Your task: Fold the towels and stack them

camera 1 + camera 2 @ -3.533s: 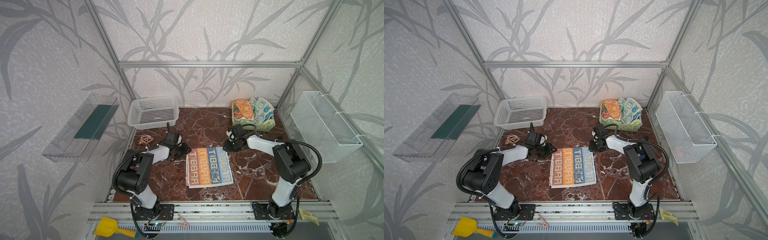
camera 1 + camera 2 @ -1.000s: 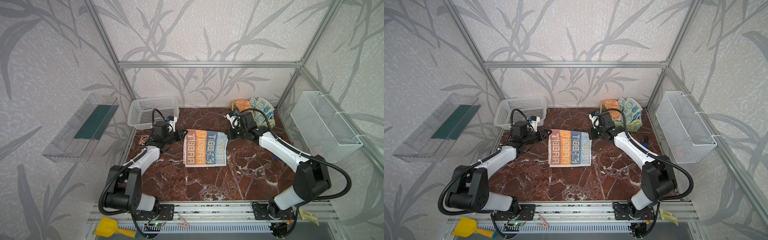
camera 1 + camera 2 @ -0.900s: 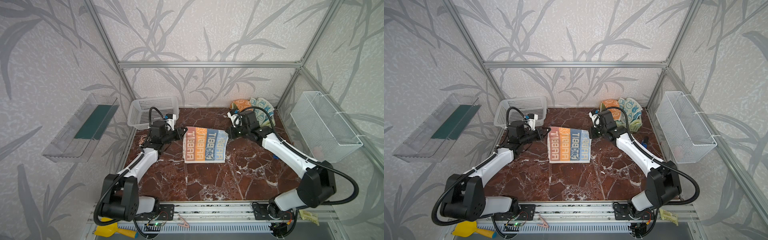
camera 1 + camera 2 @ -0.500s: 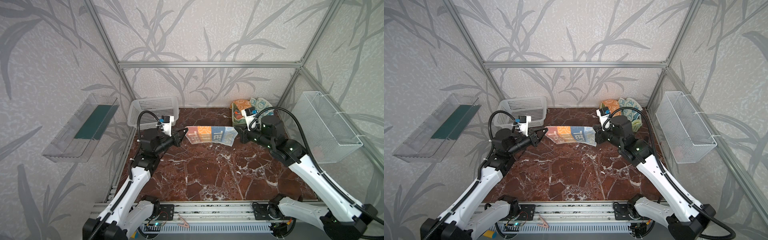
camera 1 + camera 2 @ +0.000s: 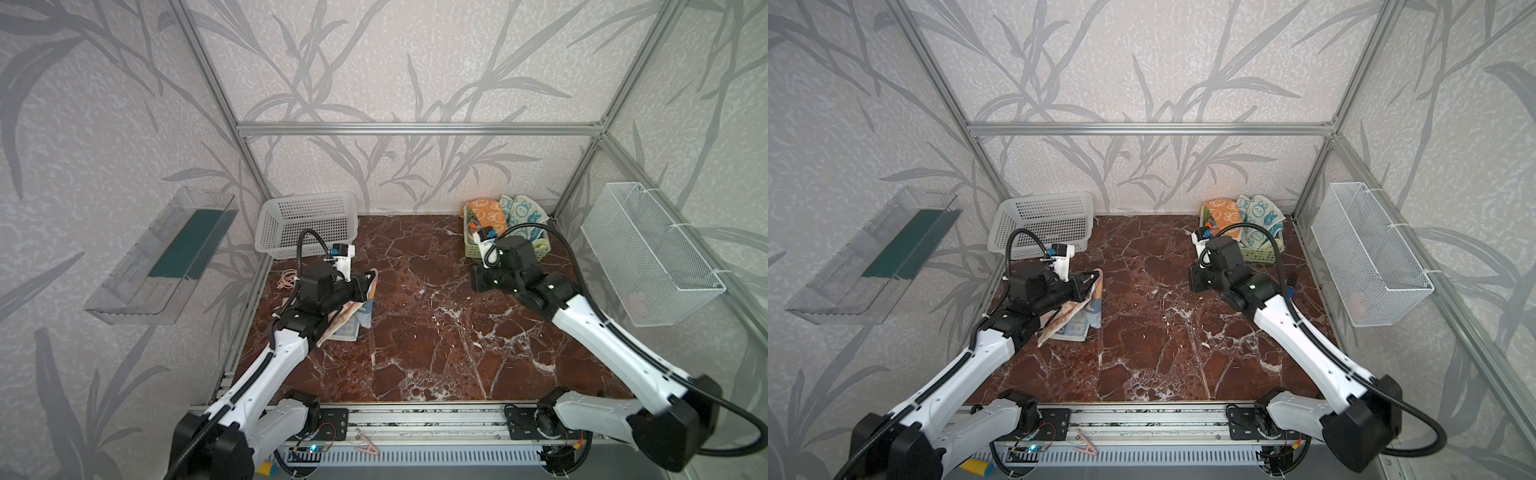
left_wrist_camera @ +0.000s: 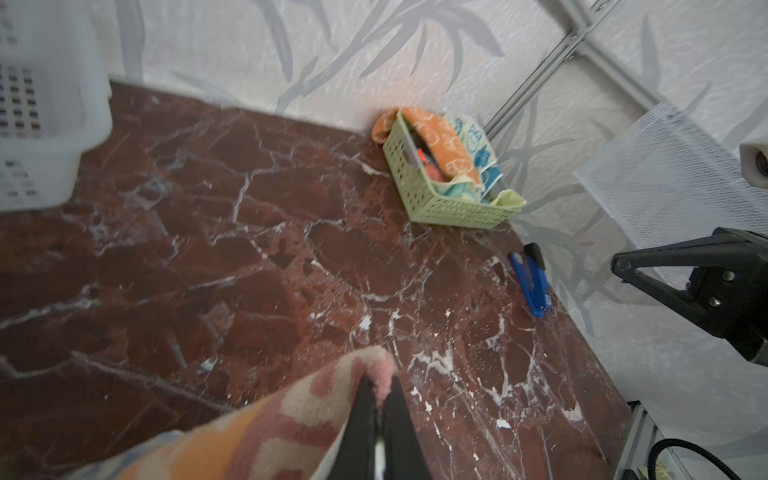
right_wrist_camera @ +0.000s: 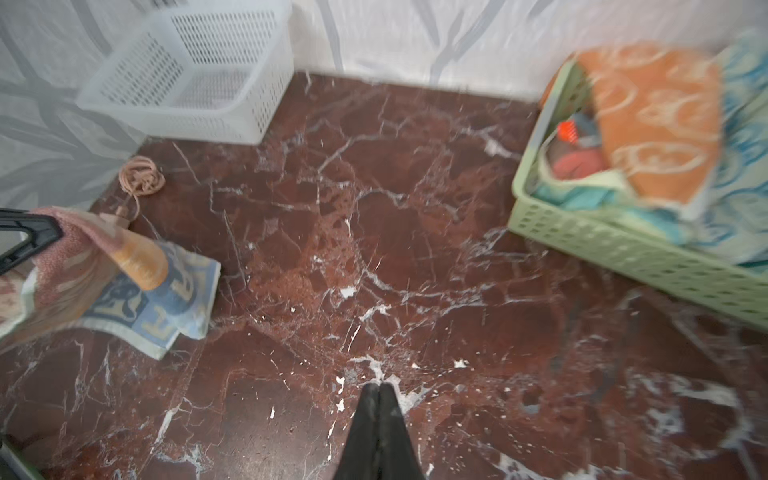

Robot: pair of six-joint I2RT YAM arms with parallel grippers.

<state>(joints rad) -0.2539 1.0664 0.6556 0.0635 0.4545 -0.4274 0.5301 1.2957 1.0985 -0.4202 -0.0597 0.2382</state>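
One towel (image 5: 351, 320) hangs from the left jaws, clamped on its corner, its low end on the tabletop (image 5: 436, 332), likely to lay it flat; the right jaws are together, empty.

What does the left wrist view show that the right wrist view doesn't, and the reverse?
Left wrist only: the wire basket and, clearly, the blue stapler. Right wrist only: the cord coil and the lettered towel's lower end resting on the marble. Both: the left tool shut on that towel's corner, the right tool shut and empty, the white basket, the green basket with towels.
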